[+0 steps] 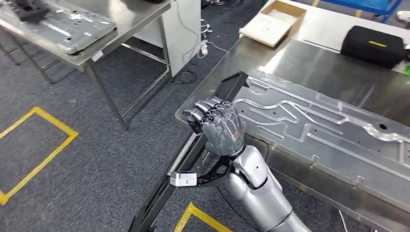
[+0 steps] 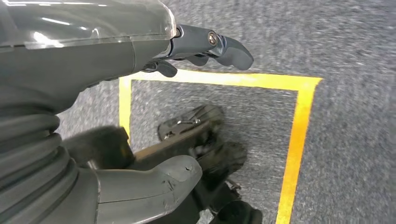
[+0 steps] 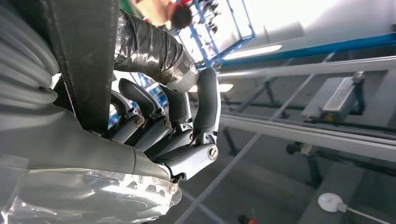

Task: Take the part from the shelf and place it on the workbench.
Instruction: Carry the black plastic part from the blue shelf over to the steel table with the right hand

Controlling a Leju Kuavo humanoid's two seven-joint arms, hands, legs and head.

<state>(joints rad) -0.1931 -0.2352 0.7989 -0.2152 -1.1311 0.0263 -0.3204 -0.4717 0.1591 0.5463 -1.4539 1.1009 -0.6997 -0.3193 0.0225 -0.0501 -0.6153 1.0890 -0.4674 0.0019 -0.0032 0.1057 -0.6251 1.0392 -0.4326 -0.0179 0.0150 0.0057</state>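
where the worktop (image 1: 309, 67) comes to its near left corner, right hand (image 1: 218, 123): fingers (image 3: 205, 100) wrapped around long black part (image 1: 193, 159), upper end over that corner, lower end hanging beyond the edge above the floor. left hand (image 2: 116, 42): fingers spread, holding nothing. embossed metal panel (image 1: 329, 130) flat on worktop.

The right arm (image 1: 261, 188) is silver, built of smooth rounded shells with dark seams between them. The right hand (image 1: 218, 124) is grey with a ribbed back, darker segmented fingers (image 1: 205, 108), and a small green ring mark beside a red-orange patch near the wrist. In the right wrist view, round screws sit in the finger pivots above a clear plastic wrap. The left hand (image 2: 140, 51) has a glossy grey cover, a ribbed cuff, a thick scuffed grey thumb (image 2: 154, 184) and a screw-pinned dark fingertip.
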